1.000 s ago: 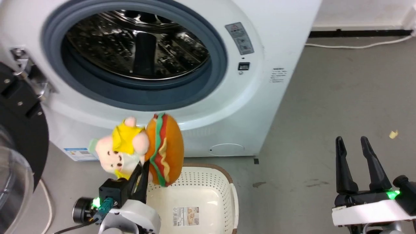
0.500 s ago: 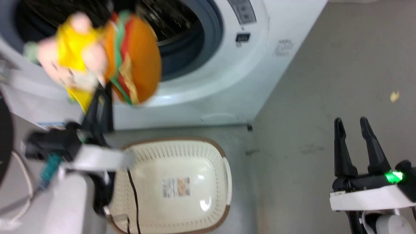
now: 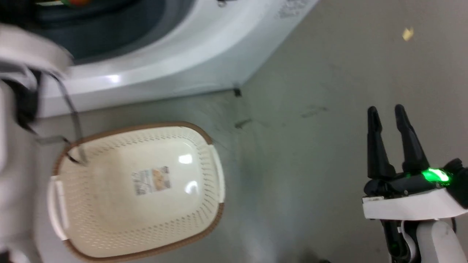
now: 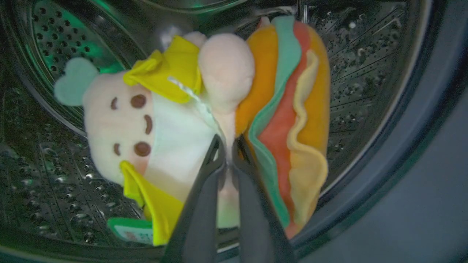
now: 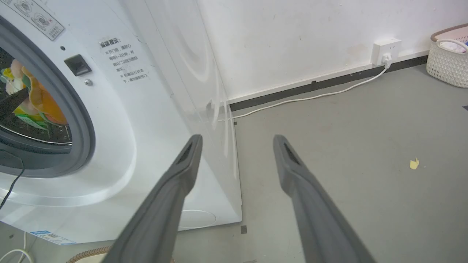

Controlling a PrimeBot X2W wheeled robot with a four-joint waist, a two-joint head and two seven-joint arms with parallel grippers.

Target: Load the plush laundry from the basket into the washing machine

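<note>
Two plush toys (image 4: 172, 135) (two baskets (image 3: 204, 193))

The left gripper (image 4: 228, 144) clamped its two dark fingers on the plush laundry (image 4: 172, 135) while the right gripper (image 3: 385, 109) hung with fingers spread, holding nothing.

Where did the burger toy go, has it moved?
Yes. Against the washing machine, the burger toy moved from outside the door opening into the drum, beside the doll pinched by the left gripper.

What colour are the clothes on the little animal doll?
Bright yellow. The clothes on the animal doll show best in the left wrist view.
</note>
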